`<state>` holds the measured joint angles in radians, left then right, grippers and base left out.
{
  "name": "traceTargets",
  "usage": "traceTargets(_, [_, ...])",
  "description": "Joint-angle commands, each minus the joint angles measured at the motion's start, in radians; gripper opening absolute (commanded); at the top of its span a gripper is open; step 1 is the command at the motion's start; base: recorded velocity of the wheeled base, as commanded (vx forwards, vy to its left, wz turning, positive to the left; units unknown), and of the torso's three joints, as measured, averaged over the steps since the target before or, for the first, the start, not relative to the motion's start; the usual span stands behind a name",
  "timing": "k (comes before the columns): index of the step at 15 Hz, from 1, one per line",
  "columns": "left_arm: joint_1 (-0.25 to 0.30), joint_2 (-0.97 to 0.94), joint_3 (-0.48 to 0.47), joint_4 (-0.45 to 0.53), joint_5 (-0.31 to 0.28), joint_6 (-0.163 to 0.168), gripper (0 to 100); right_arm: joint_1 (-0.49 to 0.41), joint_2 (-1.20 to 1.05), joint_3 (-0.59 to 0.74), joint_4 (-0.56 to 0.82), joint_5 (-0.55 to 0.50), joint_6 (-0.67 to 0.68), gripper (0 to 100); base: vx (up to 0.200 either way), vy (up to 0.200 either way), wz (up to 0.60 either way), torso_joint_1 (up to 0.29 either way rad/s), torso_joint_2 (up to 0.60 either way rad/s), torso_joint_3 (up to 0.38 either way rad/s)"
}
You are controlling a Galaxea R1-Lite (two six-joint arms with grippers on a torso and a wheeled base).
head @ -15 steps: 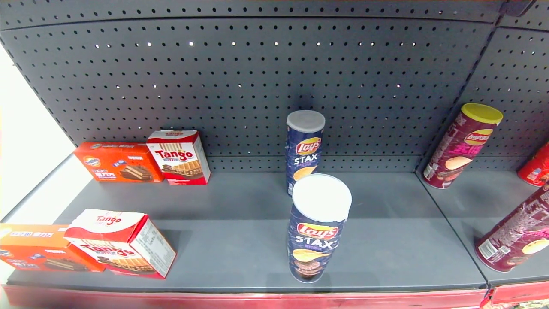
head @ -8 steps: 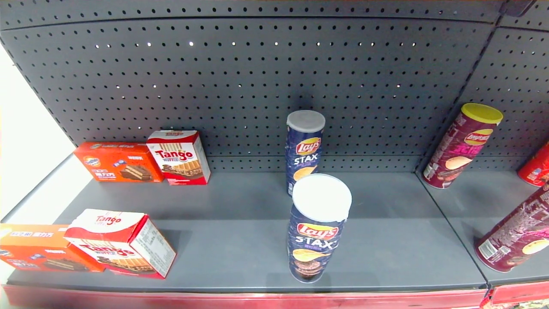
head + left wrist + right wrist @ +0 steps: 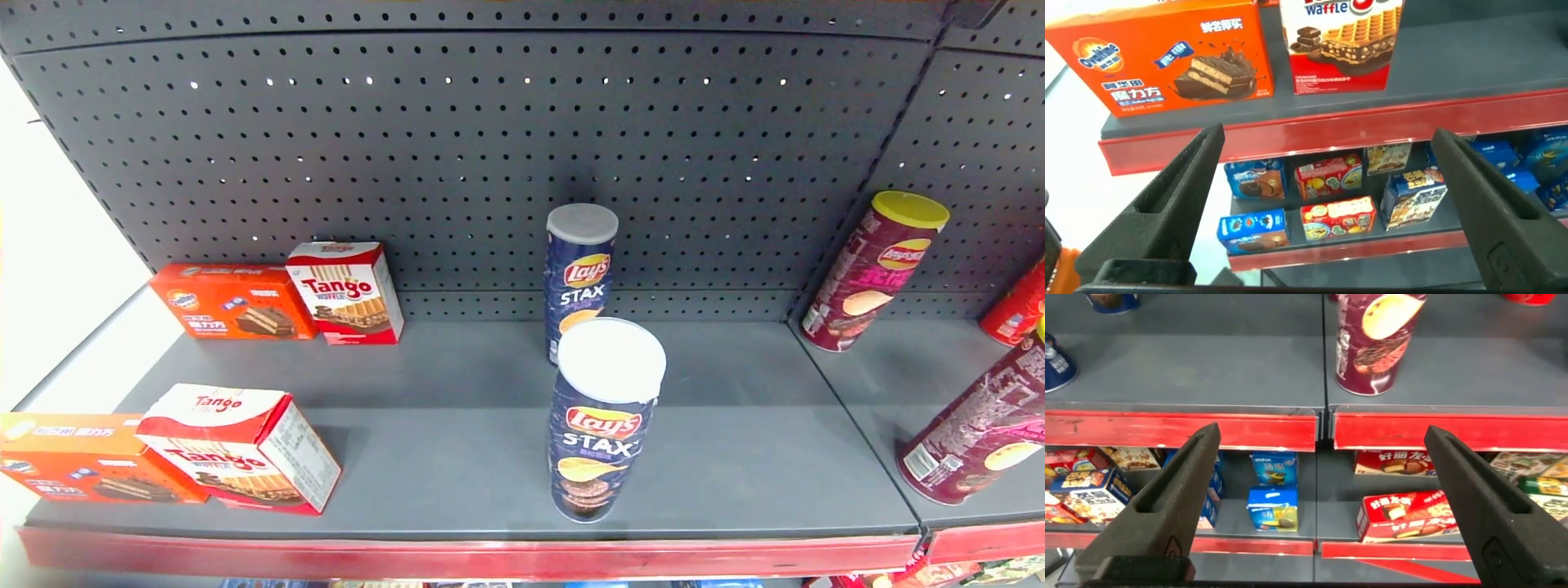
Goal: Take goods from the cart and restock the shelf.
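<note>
Hovering before the grey metal shelf [image 3: 735, 457], both pincers are spread wide and holding nothing.
The left gripper [image 3: 1327, 143] faces the shelf's front corner, where the orange cake box [image 3: 1167, 61] and the red-and-white wafer box [image 3: 1339, 41] sit. The right gripper [image 3: 1323, 433] faces a maroon crisp tube [image 3: 1376, 343]. At the shelf front a dark blue crisp tube with a white lid [image 3: 602, 433] stands upright, and a second blue tube [image 3: 578, 278] stands just behind it, by the perforated back panel [image 3: 457, 163].

Grey pegboard [image 3: 457, 147], white wall [image 3: 49, 269] L.
</note>
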<state>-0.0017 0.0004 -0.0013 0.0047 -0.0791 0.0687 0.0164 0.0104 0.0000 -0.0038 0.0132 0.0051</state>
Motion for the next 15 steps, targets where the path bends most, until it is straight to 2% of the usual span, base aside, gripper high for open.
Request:
traceTargets(1, [0.000,0.000,0.000,0.000,0.001,0.000,100,0.000,0.002,0.000,-0.001,0.001,0.001,100,0.000,0.000,0.00,0.000,0.00,0.000])
traceTargets(2, [0.000,0.000,0.000,0.000,0.002,-0.009,100,0.000,0.002,0.000,-0.001,0.001,0.001,100,0.000,0.000,0.00,0.000,0.00,0.000])
traceTargets(15, [0.000,0.000,0.000,0.000,-0.001,0.000,100,0.000,0.002,0.000,-0.001,0.001,-0.001,100,0.000,0.000,0.00,0.000,0.00,0.000])
